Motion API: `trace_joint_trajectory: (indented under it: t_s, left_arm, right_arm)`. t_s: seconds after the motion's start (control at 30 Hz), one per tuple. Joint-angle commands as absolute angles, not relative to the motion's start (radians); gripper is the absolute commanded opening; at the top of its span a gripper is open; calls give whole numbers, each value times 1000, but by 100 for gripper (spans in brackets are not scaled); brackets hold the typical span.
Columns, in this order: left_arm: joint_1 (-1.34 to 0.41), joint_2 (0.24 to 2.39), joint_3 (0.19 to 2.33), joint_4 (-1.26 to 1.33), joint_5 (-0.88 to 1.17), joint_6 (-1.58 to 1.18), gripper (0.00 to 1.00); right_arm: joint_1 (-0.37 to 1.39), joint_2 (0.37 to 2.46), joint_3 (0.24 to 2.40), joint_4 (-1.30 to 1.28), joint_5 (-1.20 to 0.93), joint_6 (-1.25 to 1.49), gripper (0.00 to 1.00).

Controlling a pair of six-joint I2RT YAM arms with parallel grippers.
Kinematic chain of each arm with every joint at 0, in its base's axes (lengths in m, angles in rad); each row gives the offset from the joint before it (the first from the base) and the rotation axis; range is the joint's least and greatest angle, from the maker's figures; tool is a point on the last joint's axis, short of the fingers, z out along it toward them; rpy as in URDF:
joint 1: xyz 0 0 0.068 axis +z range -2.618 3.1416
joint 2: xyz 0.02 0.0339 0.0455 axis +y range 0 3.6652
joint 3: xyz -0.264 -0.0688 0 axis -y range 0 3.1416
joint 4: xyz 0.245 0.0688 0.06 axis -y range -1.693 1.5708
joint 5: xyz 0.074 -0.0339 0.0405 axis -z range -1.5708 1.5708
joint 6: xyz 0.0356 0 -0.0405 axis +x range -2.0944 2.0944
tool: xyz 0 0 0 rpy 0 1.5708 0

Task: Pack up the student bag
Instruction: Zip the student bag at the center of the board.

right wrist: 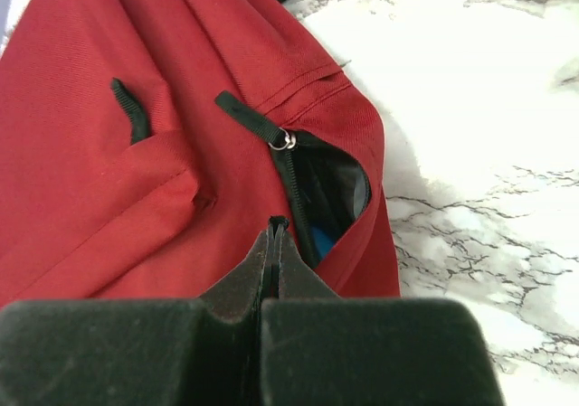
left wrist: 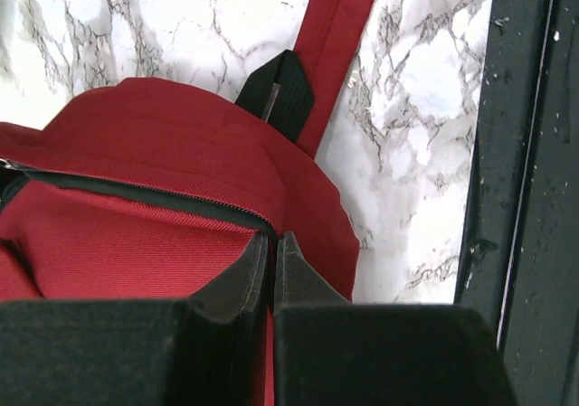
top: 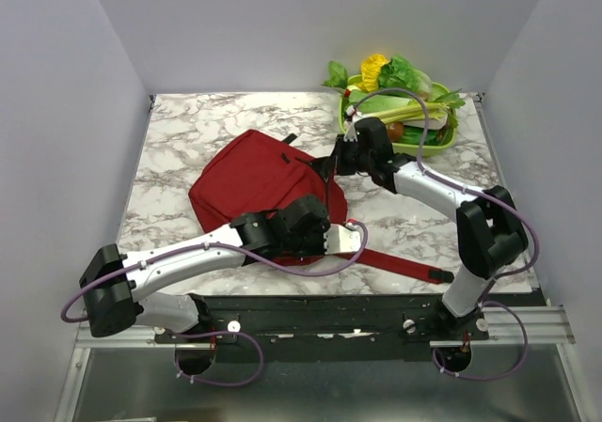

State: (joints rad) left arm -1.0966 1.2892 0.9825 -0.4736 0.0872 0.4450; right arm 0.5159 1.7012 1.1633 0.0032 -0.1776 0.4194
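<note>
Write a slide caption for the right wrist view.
Right gripper, jaws shut on the red backpack at the edge of its part-open zip.

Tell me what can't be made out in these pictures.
- Right wrist view: what fills the student bag pocket; something blue shows, the rest is dark.
- Same view: whether the right gripper pinches fabric; its shut tips hide the contact.
- Left wrist view: most of the bag, cut off behind the left gripper.
- Top view: the exact kinds of some vegetables in the green tray: small, crossed by a cable.
</note>
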Motion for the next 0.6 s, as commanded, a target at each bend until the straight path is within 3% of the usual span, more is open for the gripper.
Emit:
trace_joint_trajectory:
  t_s: [0.0, 0.17, 0.27, 0.37, 0.4, 0.5, 0.57]
  left_arm:
    - [-1161, 1209, 951, -601, 256, 498, 0]
    - [-1167, 1189, 950, -644, 281, 529, 0]
    - [-1166, 1183, 933, -608, 218, 506, 2]
    - [-1161, 1181, 890, -484, 51, 422, 20]
    - [-1160, 1184, 876, -416, -81, 385, 34]
    - [-1125, 1206, 909, -338, -228, 220, 60]
    - [-1071, 1242, 951, -344, -252, 86, 67]
  right_arm:
    - [500, 1787, 1304, 14, -109, 361, 1]
    - [500, 1850, 1391, -44, -127, 357, 1]
    - [502, 1793, 1326, -19, -156, 373, 1]
    - [500, 1695, 1198, 44, -182, 411, 1]
    - [500, 1672, 1168, 58, -205, 431, 1]
    - [503, 1582, 1050, 115, -236, 472, 1]
    - [502, 1542, 985, 149, -244, 488, 1]
